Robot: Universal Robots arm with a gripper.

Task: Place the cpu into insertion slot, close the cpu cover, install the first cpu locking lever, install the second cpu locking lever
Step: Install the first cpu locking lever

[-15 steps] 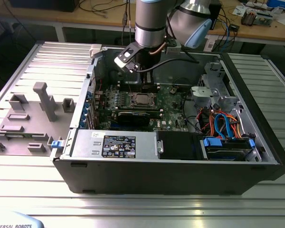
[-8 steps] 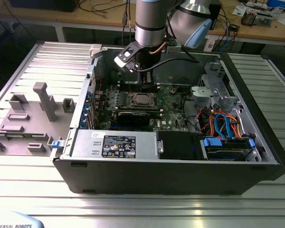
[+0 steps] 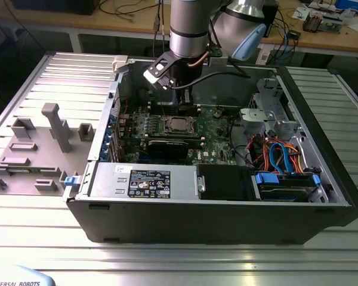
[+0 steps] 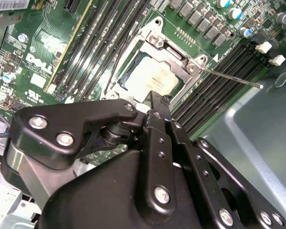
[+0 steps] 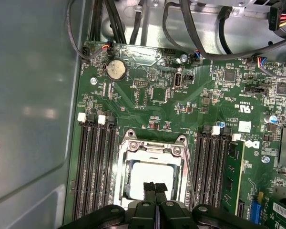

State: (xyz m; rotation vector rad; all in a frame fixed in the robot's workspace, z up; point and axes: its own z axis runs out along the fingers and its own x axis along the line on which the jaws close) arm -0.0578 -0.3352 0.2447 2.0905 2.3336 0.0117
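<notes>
cpu: seated flat in the insertion slot; its pale metal top shows through the window of the cpu cover in both wrist views.
Position, exterior view: the slot lies near the middle of the motherboard, at 12 o'clock of the long black expansion card inside the open computer case.
cpu cover: appears to lie down over the chip, its frame surrounding the lid on all sides.
Locking lever: a thin wire rod beside the socket; its free end reaches out over the memory slots and looks unlatched.
Gripper: its two black fingertips are pressed together with nothing between them, poised over the socket edge; in the exterior view it hangs at 12 o'clock of the chip.
Risk 1: the closed tips could slide off the thin rod, since it offers little surface.
Risk 2: a slipping tip could strike the chip's lid or the memory slots close by.
Risk 3: if the cover is not fully flat, forcing a lever down could load the chip unevenly.
</notes>
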